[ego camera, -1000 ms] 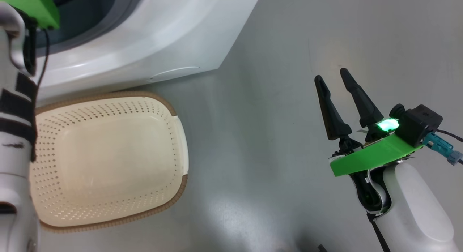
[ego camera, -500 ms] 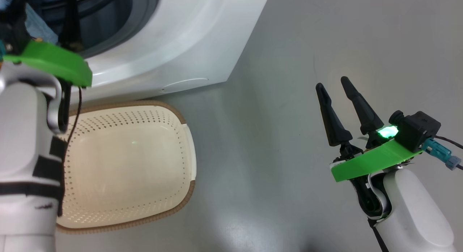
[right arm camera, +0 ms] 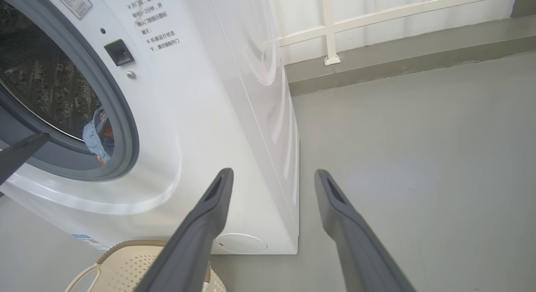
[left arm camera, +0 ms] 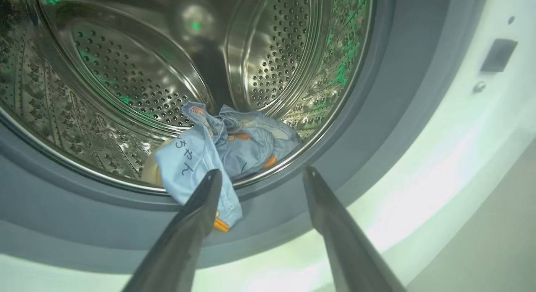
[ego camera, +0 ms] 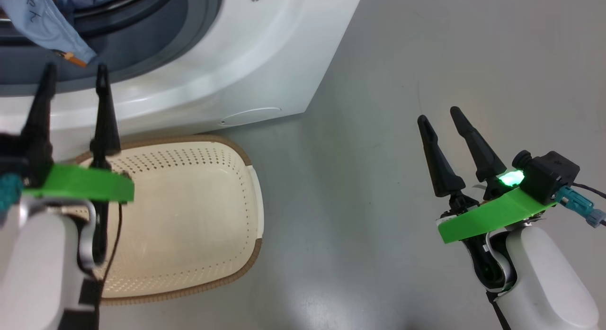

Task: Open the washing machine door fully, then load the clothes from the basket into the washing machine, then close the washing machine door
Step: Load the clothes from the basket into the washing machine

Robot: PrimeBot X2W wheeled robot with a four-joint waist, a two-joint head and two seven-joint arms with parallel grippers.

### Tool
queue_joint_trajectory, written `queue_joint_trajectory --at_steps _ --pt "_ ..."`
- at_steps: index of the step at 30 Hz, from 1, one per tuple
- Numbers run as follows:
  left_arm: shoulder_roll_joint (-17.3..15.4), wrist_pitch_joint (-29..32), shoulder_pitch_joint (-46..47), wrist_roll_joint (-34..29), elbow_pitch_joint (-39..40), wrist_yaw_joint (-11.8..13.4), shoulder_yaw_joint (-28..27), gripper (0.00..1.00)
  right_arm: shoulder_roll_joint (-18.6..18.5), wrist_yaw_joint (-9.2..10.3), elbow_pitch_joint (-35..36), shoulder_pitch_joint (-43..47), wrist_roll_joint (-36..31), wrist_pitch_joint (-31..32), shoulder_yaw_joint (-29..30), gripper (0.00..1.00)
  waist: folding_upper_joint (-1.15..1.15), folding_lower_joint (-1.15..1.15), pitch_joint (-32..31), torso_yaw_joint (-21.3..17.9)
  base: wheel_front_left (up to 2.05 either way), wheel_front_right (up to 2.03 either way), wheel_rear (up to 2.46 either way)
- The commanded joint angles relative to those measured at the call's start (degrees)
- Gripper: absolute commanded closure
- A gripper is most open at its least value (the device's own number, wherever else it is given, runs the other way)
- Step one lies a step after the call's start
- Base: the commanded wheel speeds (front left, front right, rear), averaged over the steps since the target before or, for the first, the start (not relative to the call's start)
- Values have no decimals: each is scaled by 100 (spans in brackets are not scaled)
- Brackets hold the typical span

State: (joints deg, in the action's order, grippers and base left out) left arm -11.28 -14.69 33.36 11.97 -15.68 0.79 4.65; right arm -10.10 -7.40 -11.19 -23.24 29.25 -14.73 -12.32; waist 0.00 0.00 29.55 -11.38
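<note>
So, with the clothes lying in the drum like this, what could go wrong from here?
1. A flap of the clothes hangs out over the gasket. A closing door would probably pinch it and might not latch.
2. The left jaws stand open, close in front of that flap. They could snag it and drag cloth out if the arm pulls away carelessly.

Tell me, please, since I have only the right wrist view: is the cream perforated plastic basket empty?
Observer: Yes; the head view shows the cream perforated plastic basket holding nothing.
Operator: Is everything fully inside the steel perforated drum?
Observer: No; in the left wrist view one light blue garment drapes over the grey-blue rubber gasket.
Operator: Is the left pincer gripping it?
Observer: No; the left pincer is open and holds nothing.
</note>
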Motion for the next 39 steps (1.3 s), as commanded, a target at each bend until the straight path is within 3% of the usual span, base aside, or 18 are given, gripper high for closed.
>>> queue_joint_trajectory --at_steps 1,7,15,32,39 --pt "-181 -30 -246 30 326 51 -208 0 -46 -9 138 164 119 -27 -78 0 0 0 -10 2 0 0 0" --pt "-7 -30 -1339 31 1324 272 -456 0 -74 -9 156 181 110 -27 -78 0 0 0 -56 22 0 0 0" --pt "68 -30 -1862 0 1583 290 -577 0 -122 -9 174 209 85 -27 -92 0 0 0 -138 64 0 0 0" --pt "173 -30 -1782 52 1449 269 -612 0 -181 -9 204 231 73 -27 -82 0 0 0 -145 108 0 0 0" --pt "65 130 -1362 61 1244 190 -531 0 -202 -9 222 227 61 -27 -52 0 0 0 -134 164 0 0 0"
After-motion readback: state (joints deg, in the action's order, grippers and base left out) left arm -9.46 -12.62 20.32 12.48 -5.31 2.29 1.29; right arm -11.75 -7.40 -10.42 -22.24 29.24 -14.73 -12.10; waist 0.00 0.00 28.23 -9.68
